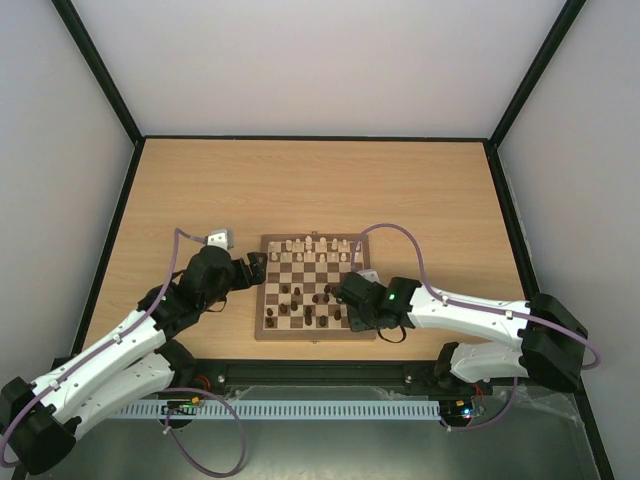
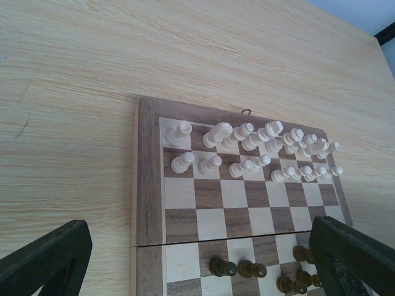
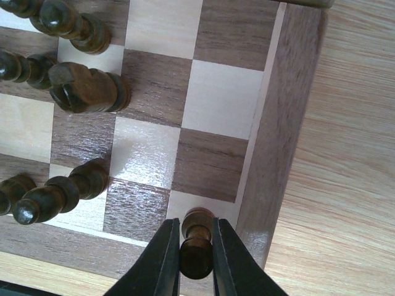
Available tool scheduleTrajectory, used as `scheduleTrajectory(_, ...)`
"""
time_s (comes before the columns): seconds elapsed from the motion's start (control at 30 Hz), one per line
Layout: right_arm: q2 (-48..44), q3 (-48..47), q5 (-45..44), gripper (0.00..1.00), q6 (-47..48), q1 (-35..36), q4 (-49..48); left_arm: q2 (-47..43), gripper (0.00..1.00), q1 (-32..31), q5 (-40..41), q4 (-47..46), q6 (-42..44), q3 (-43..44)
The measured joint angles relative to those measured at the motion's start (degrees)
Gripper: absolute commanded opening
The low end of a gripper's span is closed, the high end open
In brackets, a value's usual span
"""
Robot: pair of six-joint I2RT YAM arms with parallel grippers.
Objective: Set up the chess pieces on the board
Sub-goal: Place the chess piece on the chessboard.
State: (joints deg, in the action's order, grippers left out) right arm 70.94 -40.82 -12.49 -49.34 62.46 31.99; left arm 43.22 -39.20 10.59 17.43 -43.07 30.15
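The board lies mid-table. Cream pieces fill its two far rows and several dark pieces stand loosely on the near half. My right gripper is at the near right corner; in the right wrist view it is shut on a small round-headed dark piece standing on the light corner square. My left gripper hovers at the board's left edge; in the left wrist view it is open and empty above the board, with the cream rows and some dark pieces in sight.
A dark knight and other dark pieces stand two to three squares left of the held piece. The board's border is just right of it, with bare tabletop beyond. Black enclosure rails edge the table.
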Motion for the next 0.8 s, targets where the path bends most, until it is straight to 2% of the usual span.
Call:
scheduleTrajectory(0.6, 1.18, -1.03, -0.63, 0.15, -1.51, 2.05, 1.6, 1.38, 1.0, 0.0, -0.09, -0.46, 0.07, 0.0)
scheduleTrajectory(0.67, 1.18, -1.14, -0.63, 0.17, -1.68, 2.1, 2.08, 1.4, 1.0, 0.0, -0.11, -0.48, 0.09, 0.0)
scheduleTrajectory(0.8, 1.18, -1.64, -0.63, 0.32, -2.29, 2.1, 3.58, 1.42, 0.99, 0.0, -0.09, -0.55, 0.13, -0.02)
